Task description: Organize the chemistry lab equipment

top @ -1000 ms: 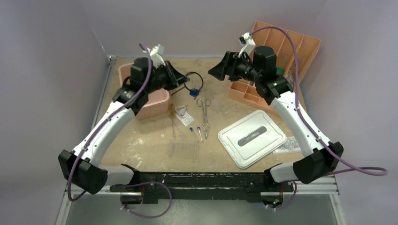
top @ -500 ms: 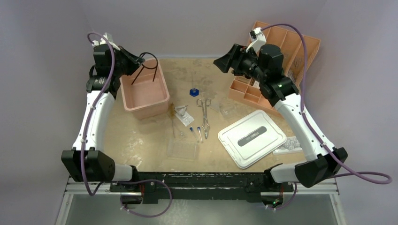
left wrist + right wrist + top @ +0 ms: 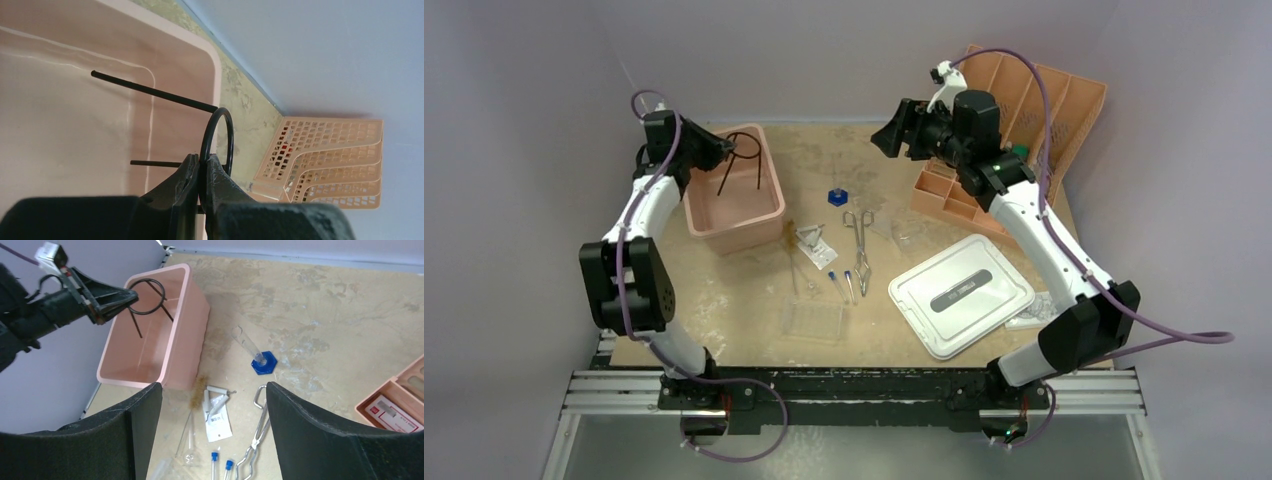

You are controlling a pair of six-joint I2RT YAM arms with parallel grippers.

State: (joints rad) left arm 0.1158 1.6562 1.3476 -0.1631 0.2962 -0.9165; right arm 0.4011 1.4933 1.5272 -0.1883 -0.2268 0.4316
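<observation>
My left gripper (image 3: 711, 152) is shut on the black wire ring (image 3: 742, 148) and holds it over the pink bin (image 3: 769, 200), the stems pointing down into it. The left wrist view shows the fingers (image 3: 202, 159) pinching the ring (image 3: 219, 109) above the bin's rim (image 3: 212, 55). My right gripper (image 3: 886, 135) is open and empty, high above the table (image 3: 214, 387). Below it lie the steel forceps (image 3: 257, 427), two blue-capped tubes (image 3: 214, 457), the blue-based glass piece (image 3: 262, 362) and the wire triangle (image 3: 216, 397) on a packet. The clear tray (image 3: 812, 318) lies near the front.
A white lidded box (image 3: 961, 293) lies at the front right. An orange compartment organiser (image 3: 954, 195) sits at the back right, its large part (image 3: 1044, 95) leaning on the wall. A bristle brush (image 3: 199, 390) lies beside the bin.
My left arm has carried the ring from beside the blue-based glass piece to the back left, over the pink bin. My right gripper has shifted slightly at the back.
</observation>
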